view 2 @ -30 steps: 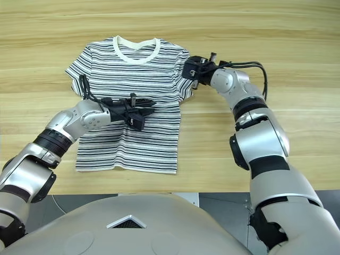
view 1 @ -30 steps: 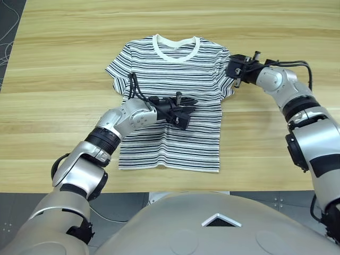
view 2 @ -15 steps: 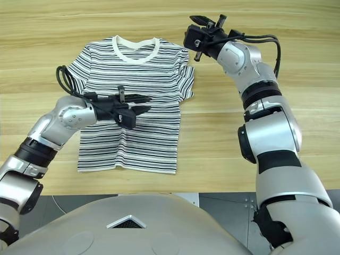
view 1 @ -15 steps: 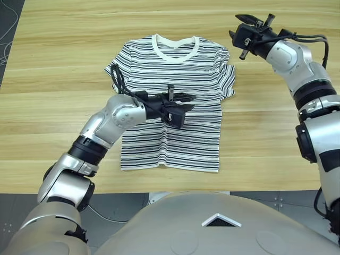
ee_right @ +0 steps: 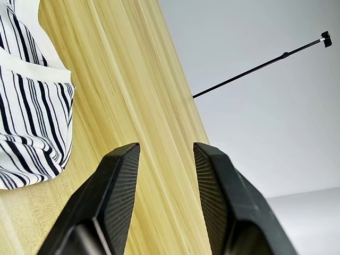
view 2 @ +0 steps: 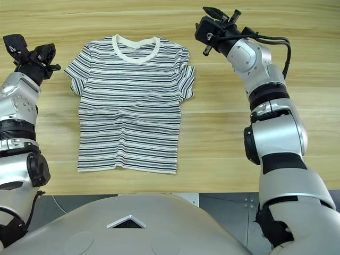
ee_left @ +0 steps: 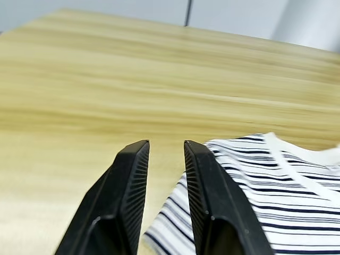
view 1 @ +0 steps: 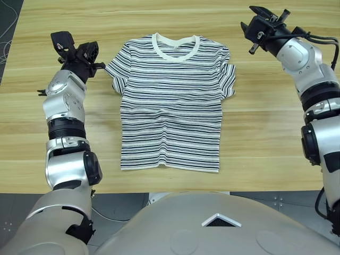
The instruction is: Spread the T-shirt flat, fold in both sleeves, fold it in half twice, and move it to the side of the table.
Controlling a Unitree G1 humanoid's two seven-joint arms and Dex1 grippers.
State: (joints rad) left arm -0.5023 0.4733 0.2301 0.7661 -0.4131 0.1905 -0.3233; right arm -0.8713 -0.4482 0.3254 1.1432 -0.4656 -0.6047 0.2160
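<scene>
Black left gripper (view 1: 77, 47) hovers just left of the T-shirt (view 1: 171, 101), fingers (ee_left: 130, 180) parted and empty; I judge it poised for the sleeve fold. T-shirt lies spread flat on the desk (view 1: 265, 133). Right gripper (view 1: 260, 21), right of the T-shirt's collar, is likewise released. My wrist views confirm the finger gaps; the head views give the layout.

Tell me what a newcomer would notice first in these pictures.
The striped T-shirt lies spread flat in the middle of the wooden table. The left pincer hangs by the sleeve on the robot's left, the right pincer beyond the opposite sleeve, both open and empty.
</scene>
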